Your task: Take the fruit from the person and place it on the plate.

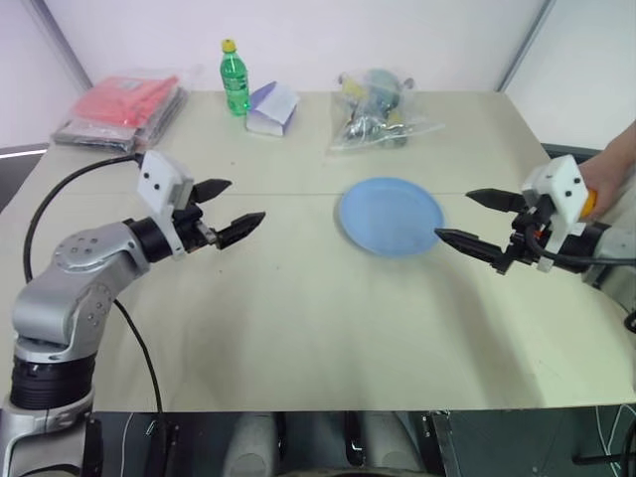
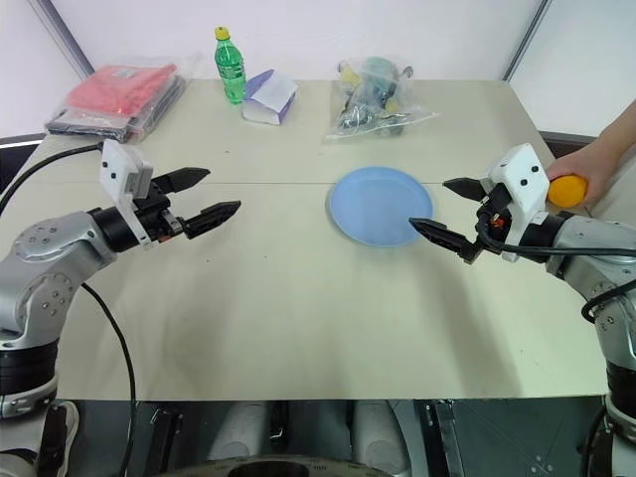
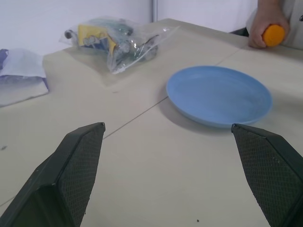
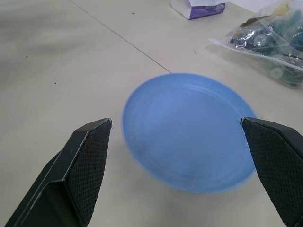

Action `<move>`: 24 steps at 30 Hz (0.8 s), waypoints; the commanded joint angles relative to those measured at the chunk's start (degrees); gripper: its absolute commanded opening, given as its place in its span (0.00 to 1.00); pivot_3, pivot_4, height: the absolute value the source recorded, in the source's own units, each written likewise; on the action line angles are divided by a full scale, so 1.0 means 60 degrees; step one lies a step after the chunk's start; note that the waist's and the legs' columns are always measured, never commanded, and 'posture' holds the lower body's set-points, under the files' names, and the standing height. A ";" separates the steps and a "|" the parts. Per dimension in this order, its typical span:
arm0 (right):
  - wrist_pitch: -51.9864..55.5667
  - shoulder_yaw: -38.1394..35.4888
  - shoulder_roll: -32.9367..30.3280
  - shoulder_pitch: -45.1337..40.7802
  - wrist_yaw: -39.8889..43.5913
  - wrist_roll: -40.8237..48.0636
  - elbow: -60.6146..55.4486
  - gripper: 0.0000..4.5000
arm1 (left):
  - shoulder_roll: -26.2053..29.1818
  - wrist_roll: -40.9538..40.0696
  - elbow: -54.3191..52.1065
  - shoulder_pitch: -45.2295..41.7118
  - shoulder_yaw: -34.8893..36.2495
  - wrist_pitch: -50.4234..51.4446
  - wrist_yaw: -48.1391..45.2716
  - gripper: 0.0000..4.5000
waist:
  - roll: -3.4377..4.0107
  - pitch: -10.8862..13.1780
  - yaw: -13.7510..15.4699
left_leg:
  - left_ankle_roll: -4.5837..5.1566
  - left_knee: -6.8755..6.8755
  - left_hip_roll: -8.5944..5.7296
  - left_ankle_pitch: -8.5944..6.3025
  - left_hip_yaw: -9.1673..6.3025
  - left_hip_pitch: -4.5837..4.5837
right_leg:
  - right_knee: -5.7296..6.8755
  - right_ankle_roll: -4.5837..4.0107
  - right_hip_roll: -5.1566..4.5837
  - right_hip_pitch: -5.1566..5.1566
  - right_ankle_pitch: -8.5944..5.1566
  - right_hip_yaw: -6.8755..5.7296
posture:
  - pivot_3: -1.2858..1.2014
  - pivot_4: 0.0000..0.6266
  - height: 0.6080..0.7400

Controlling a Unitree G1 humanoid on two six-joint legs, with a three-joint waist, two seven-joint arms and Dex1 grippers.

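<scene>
On beige table [image 2: 298,328], blue plate [image 2: 380,206]

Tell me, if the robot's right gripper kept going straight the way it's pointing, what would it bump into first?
Probably the plate. The right gripper, jaws open, points slightly down across the table, and its wrist view looks straight at the blue plate. Depth is hard to judge, so it might skim over the near rim.
</scene>
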 commanded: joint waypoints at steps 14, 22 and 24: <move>-0.0288 -0.0040 0.0053 -0.0227 -0.0082 -0.0069 -0.0048 0.99 | -0.0034 0.0302 0.0022 -0.0528 -0.0193 -0.0394 -0.0108 1.00 | 0.0000 0.0000 -0.0005 | 0.0000 0.0001 0.0000 0.0000 0.0000 0.0001 | 0.0001 0.0000 0.0000 0.0000 0.0000 0.0000 | 0.52 0.24 0.93; -0.0246 -0.0060 0.0173 -0.0226 -0.0205 -0.0004 -0.0140 0.99 | -0.0052 0.0420 0.0002 -0.0590 -0.0233 -0.0506 -0.0142 1.00 | 0.0000 0.0000 -0.0005 | 0.0000 0.0001 0.0000 0.0000 0.0000 0.0000 | 0.0003 0.0001 0.0000 0.0000 0.0000 0.0001 | 0.52 0.24 0.93; -0.0237 -0.0028 0.0266 -0.0294 -0.0294 0.0029 -0.0165 0.99 | -0.0185 0.0818 0.0056 -0.0689 -0.0317 -0.0873 0.0120 1.00 | 0.0000 0.0000 -0.0001 | 0.0000 0.0002 0.0000 0.0000 0.0000 0.0000 | 0.0002 0.0001 0.0000 0.0000 0.0000 0.0001 | 0.52 0.24 0.93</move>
